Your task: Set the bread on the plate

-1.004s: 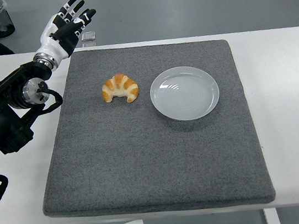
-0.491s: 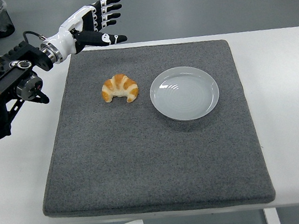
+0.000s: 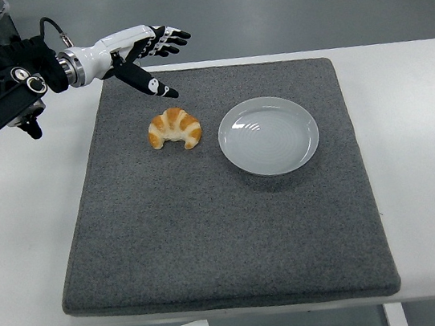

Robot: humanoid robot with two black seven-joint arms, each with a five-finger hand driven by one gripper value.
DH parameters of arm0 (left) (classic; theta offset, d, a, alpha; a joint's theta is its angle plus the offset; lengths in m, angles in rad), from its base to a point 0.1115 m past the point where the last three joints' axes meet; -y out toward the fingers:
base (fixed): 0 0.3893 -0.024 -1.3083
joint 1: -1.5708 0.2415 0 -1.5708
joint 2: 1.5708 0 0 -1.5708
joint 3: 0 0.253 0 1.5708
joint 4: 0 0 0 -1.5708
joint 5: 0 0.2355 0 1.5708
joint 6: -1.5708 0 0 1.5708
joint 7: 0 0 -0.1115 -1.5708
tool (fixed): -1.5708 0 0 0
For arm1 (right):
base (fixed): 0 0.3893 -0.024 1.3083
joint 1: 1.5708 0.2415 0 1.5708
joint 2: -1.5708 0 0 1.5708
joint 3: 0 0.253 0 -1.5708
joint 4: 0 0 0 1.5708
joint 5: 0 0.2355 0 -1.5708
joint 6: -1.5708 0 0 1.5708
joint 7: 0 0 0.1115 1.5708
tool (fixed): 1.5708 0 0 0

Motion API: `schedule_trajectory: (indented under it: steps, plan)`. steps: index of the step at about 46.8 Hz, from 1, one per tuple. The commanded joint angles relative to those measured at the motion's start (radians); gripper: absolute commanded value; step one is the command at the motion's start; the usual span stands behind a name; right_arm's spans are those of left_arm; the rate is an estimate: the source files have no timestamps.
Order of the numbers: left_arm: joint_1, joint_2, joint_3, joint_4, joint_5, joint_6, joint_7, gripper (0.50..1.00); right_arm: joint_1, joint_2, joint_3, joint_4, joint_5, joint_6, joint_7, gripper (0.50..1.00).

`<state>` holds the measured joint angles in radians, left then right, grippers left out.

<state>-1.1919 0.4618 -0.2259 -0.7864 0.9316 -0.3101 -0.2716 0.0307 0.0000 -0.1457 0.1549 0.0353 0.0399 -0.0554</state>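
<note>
Since the earlier frame the left robot hand [image 3: 146, 55] has swung in from the desk's left side toward the far left corner of the grey mat [image 3: 224, 211], and its thumb, which pointed sideways half a second back, now angles down toward the bread. The wrist has also rolled, so the palm faces more downward.

Step in hand, as judged: approach, before any grasp. The robot hand is released, fingers [image 3: 171, 36] spread and extended, holding nothing. The right arm is not in view.

Bread [image 3: 174, 128]: a croissant, lying flat on the mat, left of centre, ends curling toward the near edge. It sits just beside the plate [image 3: 269, 135], to the plate's left, not touching it. The plate is white, bare, upright on the mat.

Bread relative to robot hand: nearer the camera than the hand and slightly right of the palm; the thumb tip is the closest part, near the bread's far side but apart from it. Height gap cannot be read from this single view.

Next move likely calls for advancing over the bread, lowering, and closing the fingers around its middle, gently, since pastry crushes easily. Then a short carry rightward to the plate.
</note>
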Motion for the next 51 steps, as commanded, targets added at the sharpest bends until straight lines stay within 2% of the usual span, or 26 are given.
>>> schedule_trajectory:
  steps: [1, 8, 14, 27, 33, 51]
  plan:
    - [-0.005, 0.000, 0.000, -0.020, 0.107, 0.000, 0.000, 0.988, 0.000, 0.000, 0.000, 0.000, 0.000, 0.000, 0.000, 0.932]
    - [-0.005, -0.002, 0.000, -0.028, 0.268, 0.002, 0.000, 0.981, 0.000, 0.000, 0.000, 0.000, 0.000, 0.000, 0.000, 0.930]
    - [0.000, -0.003, 0.003, -0.039, 0.340, 0.002, -0.001, 0.977, 0.000, 0.000, 0.000, 0.000, 0.000, 0.000, 0.000, 0.930]
    - [-0.005, -0.005, 0.091, -0.059, 0.343, 0.002, 0.000, 0.975, 0.000, 0.000, 0.000, 0.000, 0.000, 0.000, 0.000, 0.930]
    - [0.006, -0.009, 0.099, -0.057, 0.343, 0.003, 0.002, 0.958, 0.000, 0.000, 0.000, 0.000, 0.000, 0.000, 0.000, 0.930]
    - [0.021, -0.032, 0.100, -0.042, 0.342, 0.071, 0.003, 0.945, 0.000, 0.000, 0.000, 0.000, 0.000, 0.000, 0.000, 0.932]
